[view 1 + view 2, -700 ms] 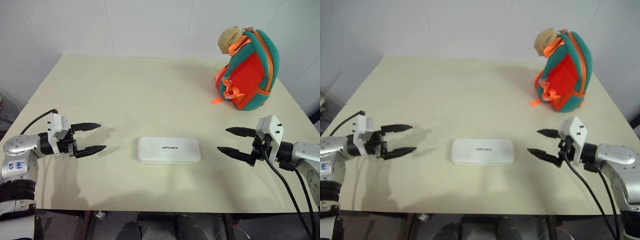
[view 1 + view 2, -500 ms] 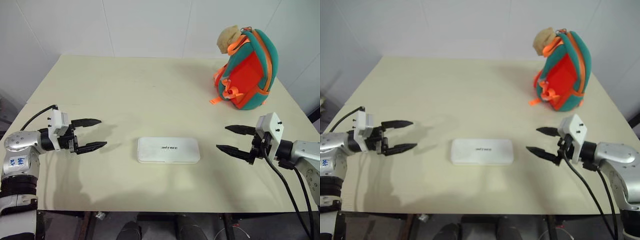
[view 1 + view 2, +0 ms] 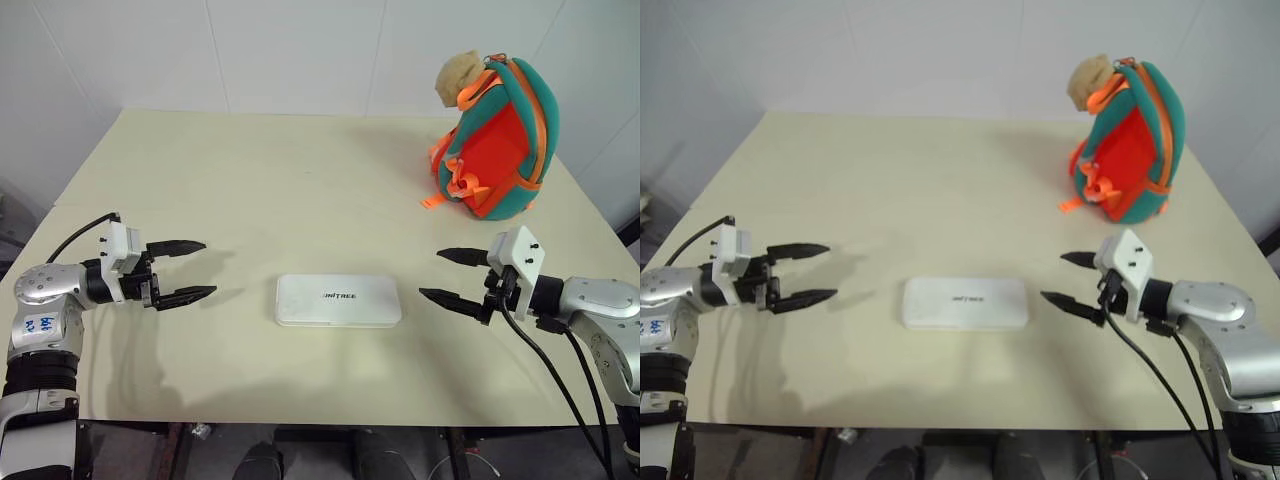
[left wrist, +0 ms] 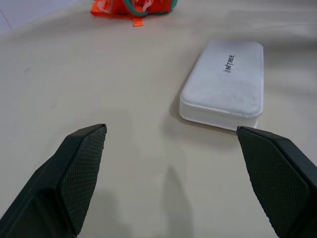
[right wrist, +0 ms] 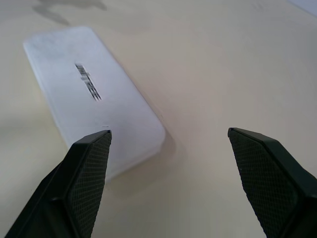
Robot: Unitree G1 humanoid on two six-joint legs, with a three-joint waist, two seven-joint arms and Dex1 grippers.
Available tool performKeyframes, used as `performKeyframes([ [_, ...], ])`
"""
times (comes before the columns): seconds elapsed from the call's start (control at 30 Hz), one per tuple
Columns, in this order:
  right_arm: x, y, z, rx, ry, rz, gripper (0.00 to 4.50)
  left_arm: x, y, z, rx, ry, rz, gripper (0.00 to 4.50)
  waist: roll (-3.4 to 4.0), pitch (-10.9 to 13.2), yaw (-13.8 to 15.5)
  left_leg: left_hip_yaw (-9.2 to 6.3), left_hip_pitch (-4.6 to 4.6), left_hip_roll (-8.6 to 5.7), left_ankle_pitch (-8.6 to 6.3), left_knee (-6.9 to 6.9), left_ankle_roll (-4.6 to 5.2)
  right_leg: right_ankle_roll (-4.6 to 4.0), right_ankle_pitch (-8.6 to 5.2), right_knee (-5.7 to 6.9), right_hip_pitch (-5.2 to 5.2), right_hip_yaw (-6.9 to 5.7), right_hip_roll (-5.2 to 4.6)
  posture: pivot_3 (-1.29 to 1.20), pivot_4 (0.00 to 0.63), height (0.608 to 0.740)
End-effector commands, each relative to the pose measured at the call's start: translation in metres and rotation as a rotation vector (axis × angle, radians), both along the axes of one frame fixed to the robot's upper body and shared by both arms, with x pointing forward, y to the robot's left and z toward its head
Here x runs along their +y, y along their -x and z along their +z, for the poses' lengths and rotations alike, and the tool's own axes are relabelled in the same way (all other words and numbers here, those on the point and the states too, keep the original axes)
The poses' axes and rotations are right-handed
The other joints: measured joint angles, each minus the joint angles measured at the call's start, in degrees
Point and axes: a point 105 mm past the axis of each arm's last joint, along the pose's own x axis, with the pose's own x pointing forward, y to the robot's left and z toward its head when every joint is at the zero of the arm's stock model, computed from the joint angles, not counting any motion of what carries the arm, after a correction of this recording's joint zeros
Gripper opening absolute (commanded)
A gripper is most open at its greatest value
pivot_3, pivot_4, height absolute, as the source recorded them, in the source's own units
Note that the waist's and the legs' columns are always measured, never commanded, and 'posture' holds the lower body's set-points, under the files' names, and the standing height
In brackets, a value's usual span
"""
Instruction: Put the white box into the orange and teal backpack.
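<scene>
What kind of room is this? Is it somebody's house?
Probably not a house; it looks like a robot test room. A bare table stands against plain white walls, holding just a white box and an orange and teal backpack.

Pale table [image 3: 250, 190], white tiled wall [image 3: 290, 50]

I'm looking down on a pale cream counter [image 3: 250, 190], matte and smooth, with a faint seam running across it toward its left edge. Behind it I've got a white wall [image 3: 290, 50] split by thin vertical panel joints, and another white wall closes in on the left, so the counter sits in a corner. Light is soft and even from above, throwing only mild shadows on the surface. Under the near edge I see dark floor [image 3: 210, 450] and a dark frame.
</scene>
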Motion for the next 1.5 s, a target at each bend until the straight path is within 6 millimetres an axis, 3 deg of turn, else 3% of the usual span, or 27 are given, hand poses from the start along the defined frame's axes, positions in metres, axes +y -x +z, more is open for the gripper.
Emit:
performKeyframes([
  [0.03,-0.005,-0.006,-0.002,-0.065,0.079,-0.023,4.47,-0.002,0.003,0.011,-0.019,0.024,-0.016,4.49,0.0,0.0,-0.07,0.0,0.01,0.0,0.0,0.02,0.0,0.0,0.0,0.02,0.01,-0.01,0.0,0.0,0.15,0.74],
  [0.4,0.009,-0.026,-0.024,-0.148,0.136,-0.074,4.47,-0.029,-0.005,0.008,0.04,0.076,-0.063,4.49,0.0,0.0,-0.13,0.0,0.02,0.0,0.0,0.01,0.0,0.0,0.0,0.06,0.0,0.0,0.02,0.0,0.15,0.74],
  [0.9,0.029,-0.029,-0.045,-0.147,0.177,-0.024,4.47,-0.056,-0.002,0.0,0.235,0.159,-0.089,4.49,0.0,0.0,-0.15,0.0,0.02,-0.01,0.0,0.05,0.0,0.0,0.0,0.13,0.0,-0.01,0.02,0.0,0.15,0.74],
  [1.37,0.033,-0.035,-0.044,-0.161,0.164,-0.015,4.47,-0.051,0.01,-0.029,0.776,0.161,0.053,4.49,0.0,0.0,-0.63,-0.02,0.03,-0.02,0.0,0.03,0.0,0.0,0.0,0.13,0.0,-0.04,0.03,0.0,0.15,0.74],
  [1.5,0.034,-0.035,-0.045,-0.158,0.159,-0.012,4.47,-0.055,0.012,-0.032,0.915,0.242,0.049,4.49,0.0,0.0,-0.7,-0.03,0.03,-0.02,0.0,0.04,0.0,0.0,0.0,0.15,0.0,-0.06,0.03,0.0,0.15,0.74],
])
